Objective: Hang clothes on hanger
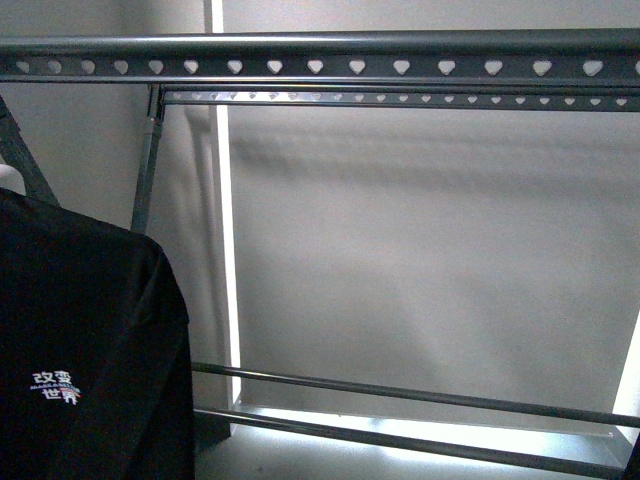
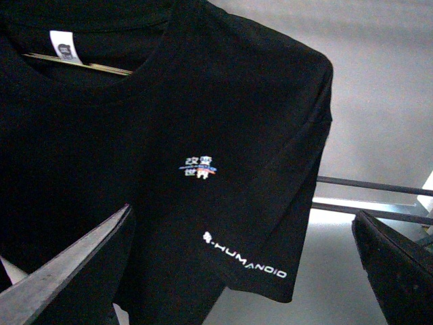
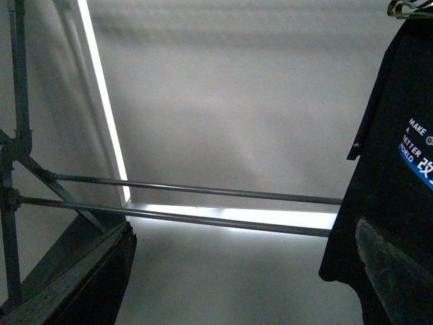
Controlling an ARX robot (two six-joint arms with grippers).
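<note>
The black T-shirt [image 1: 80,340] hangs loose near the drying rack's [image 1: 320,66] left end, with a slim clothes hanger [image 2: 101,68] in its collar. What the hook catches is hidden. The left gripper [image 2: 242,213] and right gripper [image 3: 243,223] are both spread and empty, so the hanging looks essentially done.

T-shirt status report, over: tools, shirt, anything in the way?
Left tool open, right tool open. T-shirt hangs low left, below drying rack top rail. Nothing on that rail.
</note>
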